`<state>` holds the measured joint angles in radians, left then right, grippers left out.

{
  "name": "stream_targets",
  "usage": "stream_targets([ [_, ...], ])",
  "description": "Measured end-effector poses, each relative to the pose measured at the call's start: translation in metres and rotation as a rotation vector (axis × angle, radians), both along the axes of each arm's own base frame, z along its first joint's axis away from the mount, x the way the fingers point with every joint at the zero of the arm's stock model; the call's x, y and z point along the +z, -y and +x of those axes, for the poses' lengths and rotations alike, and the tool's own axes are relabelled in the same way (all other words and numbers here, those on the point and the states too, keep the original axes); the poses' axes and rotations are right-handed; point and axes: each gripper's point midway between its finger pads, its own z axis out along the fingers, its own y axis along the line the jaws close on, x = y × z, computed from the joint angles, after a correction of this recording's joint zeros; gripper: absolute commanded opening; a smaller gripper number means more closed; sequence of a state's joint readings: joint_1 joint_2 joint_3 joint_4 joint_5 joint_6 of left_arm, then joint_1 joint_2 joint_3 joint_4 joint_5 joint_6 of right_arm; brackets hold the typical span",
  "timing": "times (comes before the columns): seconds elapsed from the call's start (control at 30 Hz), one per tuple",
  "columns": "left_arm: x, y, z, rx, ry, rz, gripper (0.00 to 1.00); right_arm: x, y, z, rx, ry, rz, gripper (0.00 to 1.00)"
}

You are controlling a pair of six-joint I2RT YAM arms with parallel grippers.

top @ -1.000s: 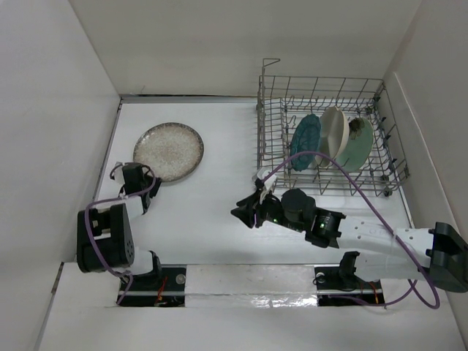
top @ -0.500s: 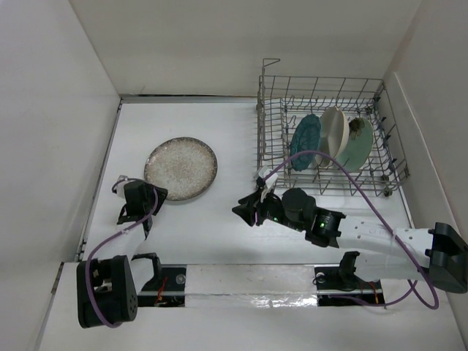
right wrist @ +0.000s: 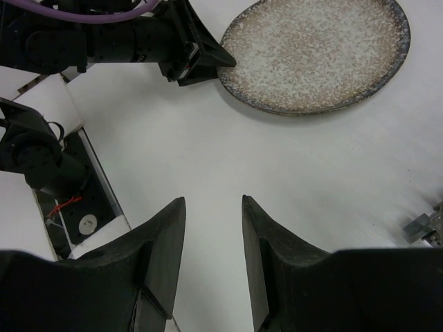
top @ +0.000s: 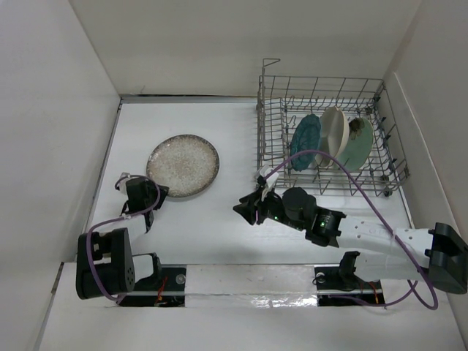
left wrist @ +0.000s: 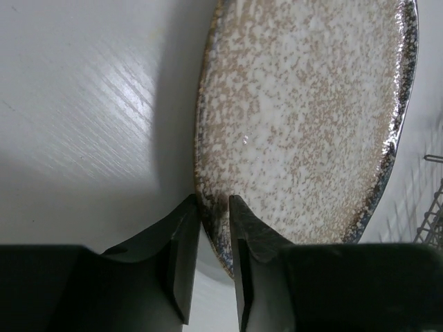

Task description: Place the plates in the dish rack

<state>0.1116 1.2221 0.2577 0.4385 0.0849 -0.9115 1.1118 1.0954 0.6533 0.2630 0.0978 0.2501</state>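
Grasping was judged in hand: the speckled plate (left wrist: 304, 124), flat and face-up on the table (left wrist: 83, 104), with no long axis, was straddled at its rim by the jaws of the left gripper (left wrist: 210, 202); clamping could not be told. A firm pinch, then carriage to the dish rack (top: 268, 135), was called for. The jaws of the right gripper (right wrist: 213, 207) were apart, empty.

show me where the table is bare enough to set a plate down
Bare table between the speckled plate and the dish rack, and behind the plate. Crowded: the rack's three plates, around the left gripper and right gripper.
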Motion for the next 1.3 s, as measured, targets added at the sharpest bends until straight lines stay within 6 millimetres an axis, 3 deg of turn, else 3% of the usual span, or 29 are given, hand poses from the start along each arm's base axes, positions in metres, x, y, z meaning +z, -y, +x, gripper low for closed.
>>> stream_targets([
  [0.1, -0.004, 0.000, 0.001, 0.009, -0.003, -0.011, 0.00, 0.000, 0.001, 0.001, -0.003, 0.000, 0.000, 0.44],
  [0.27, -0.003, -0.001, 0.004, 0.033, 0.040, -0.028, 0.00, 0.011, 0.005, -0.001, -0.004, 0.011, 0.025, 0.44],
  [0.43, 0.002, 0.000, -0.011, 0.045, 0.102, -0.027, 0.00, 0.027, 0.009, -0.003, -0.005, 0.024, 0.070, 0.44],
  [0.57, 0.028, -0.005, -0.018, 0.053, 0.194, 0.021, 0.00, 0.025, 0.003, -0.005, 0.012, 0.004, 0.066, 0.41],
  [0.67, 0.054, -0.012, -0.021, 0.066, 0.276, 0.070, 0.00, 0.019, -0.010, -0.003, 0.029, -0.030, 0.051, 0.17],
  [0.7, 0.060, -0.013, -0.023, 0.070, 0.296, 0.084, 0.00, 0.016, -0.016, -0.002, 0.034, -0.045, 0.047, 0.00],
  [0.87, 0.071, -0.017, -0.038, 0.083, 0.325, 0.122, 0.00, 0.002, -0.047, -0.012, 0.062, -0.149, 0.057, 0.00],
  [0.93, 0.069, -0.016, -0.044, 0.079, 0.315, 0.127, 0.00, -0.007, -0.059, -0.018, 0.063, -0.208, 0.079, 0.14],
  [0.97, 0.069, -0.016, -0.047, 0.077, 0.311, 0.129, 0.00, -0.011, -0.064, -0.020, 0.059, -0.240, 0.097, 0.23],
  [1.0, 0.068, -0.016, -0.050, 0.076, 0.306, 0.129, 0.00, -0.015, -0.070, -0.022, 0.053, -0.274, 0.117, 0.41],
  [1.03, 0.064, -0.015, -0.053, 0.075, 0.291, 0.129, 0.00, -0.020, -0.074, -0.023, 0.040, -0.314, 0.141, 0.47],
  [1.2, 0.063, -0.006, -0.060, 0.047, 0.287, 0.108, 0.00, -0.062, -0.085, -0.018, -0.067, -0.508, 0.223, 0.68],
  [1.3, 0.059, 0.002, -0.063, 0.022, 0.278, 0.093, 0.00, -0.093, -0.081, -0.019, -0.155, -0.611, 0.237, 0.73],
])
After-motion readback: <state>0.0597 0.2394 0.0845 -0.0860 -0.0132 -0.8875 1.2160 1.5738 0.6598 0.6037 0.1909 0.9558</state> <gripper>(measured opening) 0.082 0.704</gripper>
